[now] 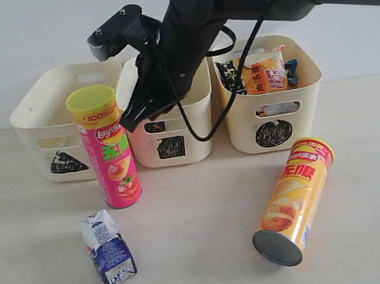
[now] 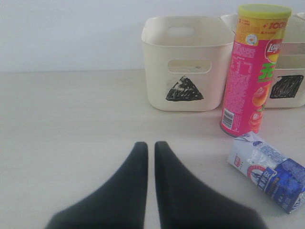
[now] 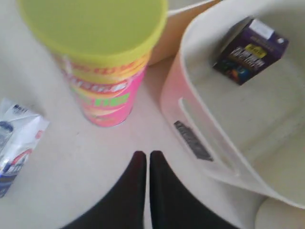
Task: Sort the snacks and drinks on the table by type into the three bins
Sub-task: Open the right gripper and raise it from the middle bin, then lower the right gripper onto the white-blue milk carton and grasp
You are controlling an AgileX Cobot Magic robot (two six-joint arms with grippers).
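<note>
A pink chip tube (image 1: 107, 148) with a yellow lid stands upright in front of the left and middle bins. An orange-yellow chip tube (image 1: 294, 202) lies on its side at the front right. The small blue and white drink carton (image 1: 108, 247) lies at the front left. An orange noodle packet (image 1: 264, 76) sits in the right bin (image 1: 275, 128), with a bit of blue beside it. My right gripper (image 1: 129, 122) hangs shut and empty between the pink tube (image 3: 102, 71) and the middle bin (image 3: 190, 109). My left gripper (image 2: 147, 145) is shut and empty, well above the table.
Three cream bins stand in a row at the back: the left bin (image 1: 47, 111) has a black triangle, the middle bin (image 1: 166, 120) a scribbled square, the right a circle. A dark purple box (image 3: 250, 50) lies in the middle bin. The right arm reaches across above the bins.
</note>
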